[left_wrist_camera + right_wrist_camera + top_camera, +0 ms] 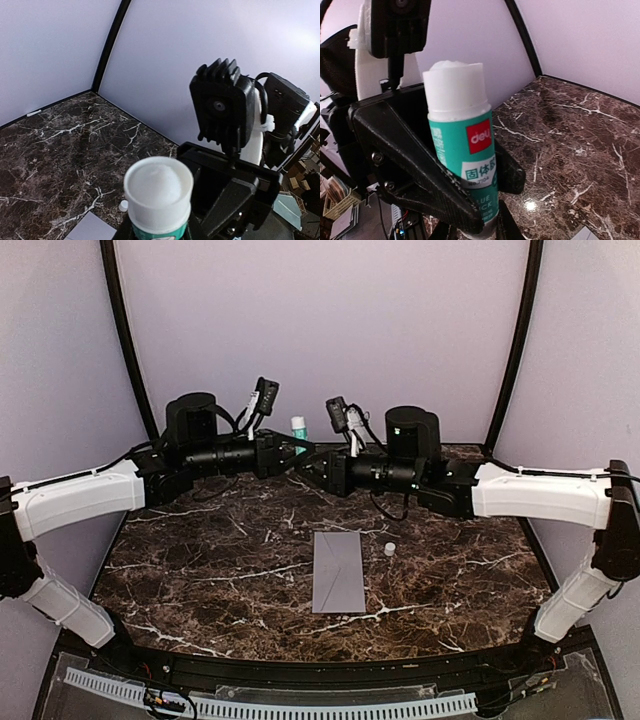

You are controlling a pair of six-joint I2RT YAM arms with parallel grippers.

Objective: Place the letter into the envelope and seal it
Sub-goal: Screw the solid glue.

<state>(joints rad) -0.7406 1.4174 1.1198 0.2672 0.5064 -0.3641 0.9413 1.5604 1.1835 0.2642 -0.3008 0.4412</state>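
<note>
Marble tabletop (200, 570) carries the envelope (338, 572) flat, well below both arms' jaws, which clench 1 glue stick (462, 145).

Dark brown, white-veined marble tabletop (200, 570) spreads beneath the jaws; pale lavender walls (330, 320) rise behind them; black corner posts (124, 330), seemingly curved.

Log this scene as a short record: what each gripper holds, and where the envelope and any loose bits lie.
left gripper: shut on the glue stick, mid-body
right gripper: shut on the same stick's base
glue stick: uncapped, upright, held above the table's far side
envelope: flat at the centre of the marble table, untouched
small white cap: on the table, right of the envelope, apart from it
</note>
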